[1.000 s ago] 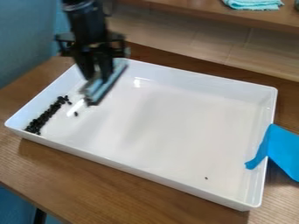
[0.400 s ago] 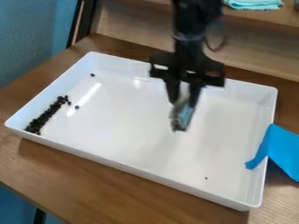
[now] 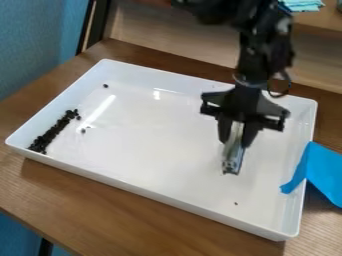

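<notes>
Over the right half of the white tray, the black gripper points down, shut on a narrow grey-blue sweeping tool. The tool's lower end hangs above or on the tray floor; whether it touches cannot be told. A dark band of small black pieces lies along the left wall of the white tray. One loose piece is just right of that band, another piece lies near the back left corner, and a tiny dark speck is on the floor toward the front right.
Blue tape or cloth hangs over the tray's right wall onto the wooden table. Behind the table is a wooden shelf with a folded turquoise cloth at the top right. The tray's raised walls surround the work area.
The gripper has moved with the tool from the tray's back left across to its right half. A piece near the back left corner, hidden at first, is now visible.
</notes>
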Controlling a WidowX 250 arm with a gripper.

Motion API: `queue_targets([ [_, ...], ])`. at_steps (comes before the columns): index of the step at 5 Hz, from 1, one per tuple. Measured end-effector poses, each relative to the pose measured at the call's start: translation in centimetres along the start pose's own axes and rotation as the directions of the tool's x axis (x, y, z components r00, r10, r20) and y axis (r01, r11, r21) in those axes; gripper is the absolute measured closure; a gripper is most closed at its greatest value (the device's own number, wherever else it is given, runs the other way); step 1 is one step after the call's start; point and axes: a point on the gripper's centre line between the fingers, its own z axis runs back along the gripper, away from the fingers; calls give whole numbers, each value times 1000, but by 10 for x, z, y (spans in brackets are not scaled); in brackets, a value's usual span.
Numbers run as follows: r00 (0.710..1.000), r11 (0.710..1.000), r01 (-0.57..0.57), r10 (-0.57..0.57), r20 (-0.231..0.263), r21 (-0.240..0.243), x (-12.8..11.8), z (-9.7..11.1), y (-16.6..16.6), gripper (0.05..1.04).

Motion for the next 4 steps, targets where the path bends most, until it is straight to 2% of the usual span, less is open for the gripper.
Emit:
queue_targets([
  [1,1000,1000,-25,25,1,-1,3,-5,-6,680],
  [2,1000,1000,-27,27,-14,-5,4,-7,-9,370],
  [3,998,999,-23,22,-65,-24,1,-8,-4,107],
  [4,996,998,-17,12,-84,-59,4,12,7,81],
])
